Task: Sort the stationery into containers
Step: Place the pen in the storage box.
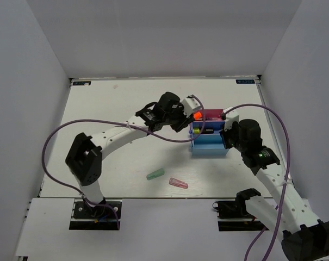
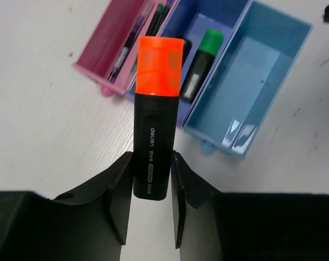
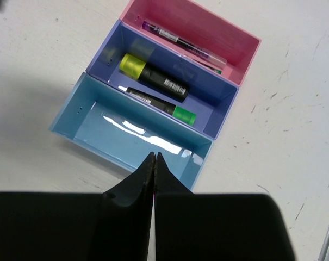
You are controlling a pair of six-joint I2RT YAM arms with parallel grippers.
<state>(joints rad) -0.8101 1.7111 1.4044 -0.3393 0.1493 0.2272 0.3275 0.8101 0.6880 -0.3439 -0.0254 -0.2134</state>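
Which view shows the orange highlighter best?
Left wrist: the highlighter fills the frame, held in the left gripper, cap and label clear. Top view shows only its orange tip near the bins; right wrist misses it.

Three joined bins (image 1: 209,145) stand right of the table's (image 1: 115,109) centre, toward its right edge. Pens (image 3: 175,39) lie in the far bin (image 3: 208,30) and two highlighters (image 3: 153,79) in the middle bin (image 3: 208,93). A third highlighter (image 2: 153,119), in the left end effector (image 2: 151,168), hangs over the bins' left end. A capsule (image 1: 155,174) and, right of it, a second capsule (image 1: 178,183) lie toward the near edge.
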